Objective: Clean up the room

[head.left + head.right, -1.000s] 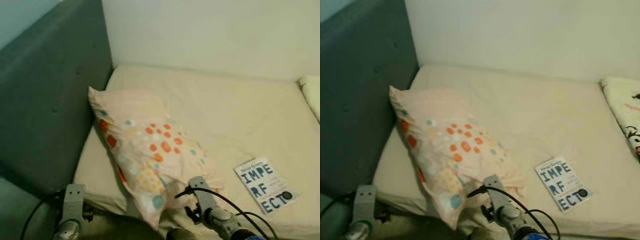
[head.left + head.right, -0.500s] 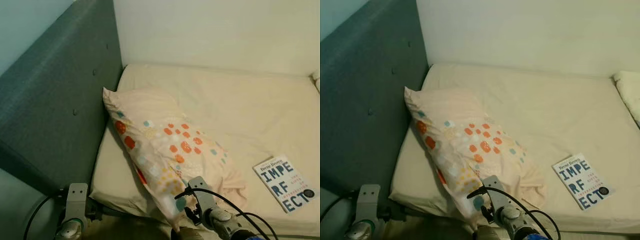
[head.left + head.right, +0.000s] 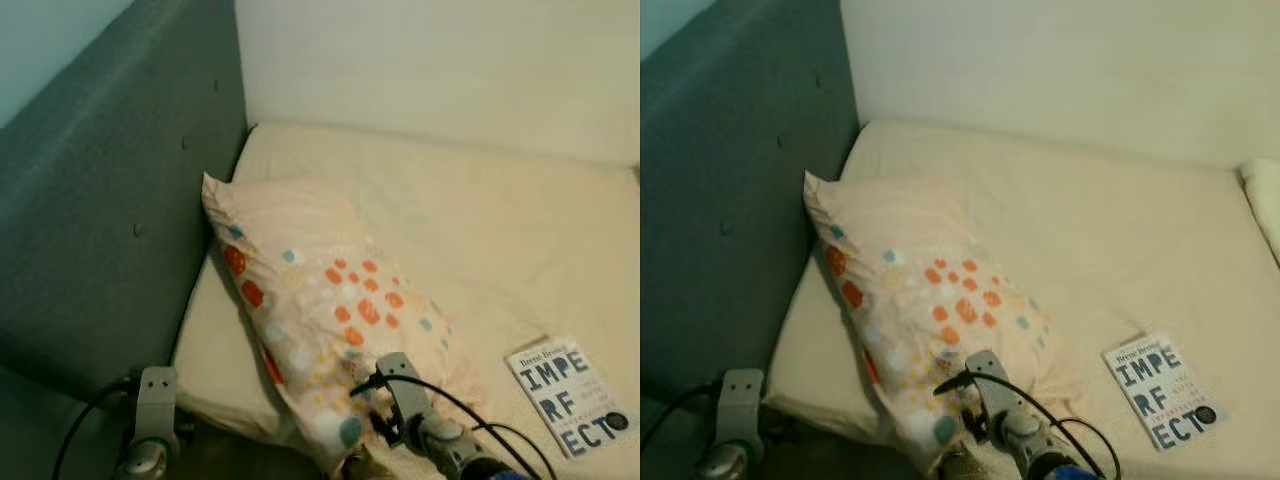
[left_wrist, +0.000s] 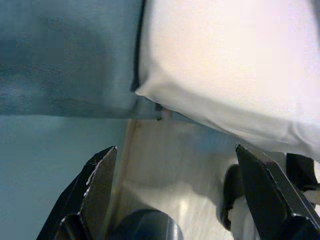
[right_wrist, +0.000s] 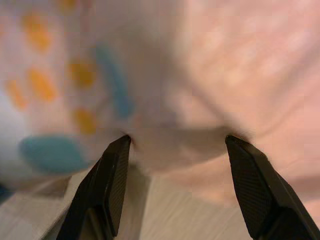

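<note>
Pillow (image 3: 320, 300), pale peach with orange, teal and yellow dots, lies slantwise on the cream bed (image 3: 470, 220), its upper corner close to the grey-blue padded headboard (image 3: 100, 200) on the left and its lower end hanging over the near edge of the mattress. Left gripper (image 4: 175, 195) low at the bed's near left corner, off the mattress, fingers spread wide with nothing between them; its wrist view looks along the mattress corner and the headboard base down to pale wood floor (image 4: 170, 165). A dark rounded shape sits at the bottom of that view; cannot tell what it is. Right gripper (image 5: 175, 190) at the pillow's overhanging lower end, fingers apart on either side of a bulge of the dotted fabric; fabric is right at the tips, but whether they touch it cannot be told. A black cable loops off the right wrist. Book (image 3: 570, 396), white cover with large dark letters reading IMPERFECT, lies flat on the bed to the right, well apart from the pillow. Plain pale wall (image 3: 450, 60) behind.
</note>
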You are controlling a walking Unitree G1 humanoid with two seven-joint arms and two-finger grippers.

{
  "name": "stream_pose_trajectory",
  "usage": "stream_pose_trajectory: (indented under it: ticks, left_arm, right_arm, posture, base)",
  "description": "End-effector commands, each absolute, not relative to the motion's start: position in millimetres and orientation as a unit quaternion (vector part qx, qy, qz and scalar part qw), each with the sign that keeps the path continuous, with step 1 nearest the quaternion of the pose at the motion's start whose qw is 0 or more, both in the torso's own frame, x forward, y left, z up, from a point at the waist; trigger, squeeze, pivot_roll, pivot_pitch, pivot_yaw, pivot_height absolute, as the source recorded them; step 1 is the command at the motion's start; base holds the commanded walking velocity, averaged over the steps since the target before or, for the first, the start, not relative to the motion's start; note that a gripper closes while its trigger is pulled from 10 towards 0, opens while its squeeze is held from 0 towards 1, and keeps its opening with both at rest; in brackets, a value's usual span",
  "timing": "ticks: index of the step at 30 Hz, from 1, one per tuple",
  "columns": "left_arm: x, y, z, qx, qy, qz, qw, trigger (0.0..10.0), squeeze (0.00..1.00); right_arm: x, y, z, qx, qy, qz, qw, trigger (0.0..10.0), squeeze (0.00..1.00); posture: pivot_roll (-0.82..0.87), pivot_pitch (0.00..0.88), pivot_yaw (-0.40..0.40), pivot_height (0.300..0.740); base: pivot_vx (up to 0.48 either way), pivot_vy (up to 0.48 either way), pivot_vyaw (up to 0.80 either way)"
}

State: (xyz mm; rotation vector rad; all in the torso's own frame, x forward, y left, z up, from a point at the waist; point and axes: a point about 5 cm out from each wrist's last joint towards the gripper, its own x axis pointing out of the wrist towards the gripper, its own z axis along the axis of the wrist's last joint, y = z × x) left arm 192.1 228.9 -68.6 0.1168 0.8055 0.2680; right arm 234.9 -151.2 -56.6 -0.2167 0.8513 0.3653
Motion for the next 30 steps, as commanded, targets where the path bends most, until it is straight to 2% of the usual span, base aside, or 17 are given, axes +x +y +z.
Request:
stream_pose_trajectory:
  ticks: [1,21,30]
  left_arm:
    - [185,230,-72,0.054,0.403,0.136,0.903,10.0,0.00]
    - [181,234,-74,0.046,0.417,0.155,0.894,10.0,0.00]
    - [176,235,-77,0.057,0.428,0.154,0.889,10.0,0.00]
  right_arm:
    - [225,-155,-63,-0.100,0.428,0.171,0.882,10.0,0.00]
    - [223,-157,-64,-0.110,0.435,0.171,0.877,10.0,0.00]
    - [220,-159,-67,-0.099,0.448,0.163,0.874,10.0,0.00]
  posture:
    - [-0.07,0.023,0.032,0.740]
    - [-0.07,0.021,0.032,0.740]
    - [-0.07,0.026,0.034,0.740]
  base:
    - [0.000,0.000,0.00]
    - [0.000,0.000,0.00]
    - [0.000,0.000,-0.80]
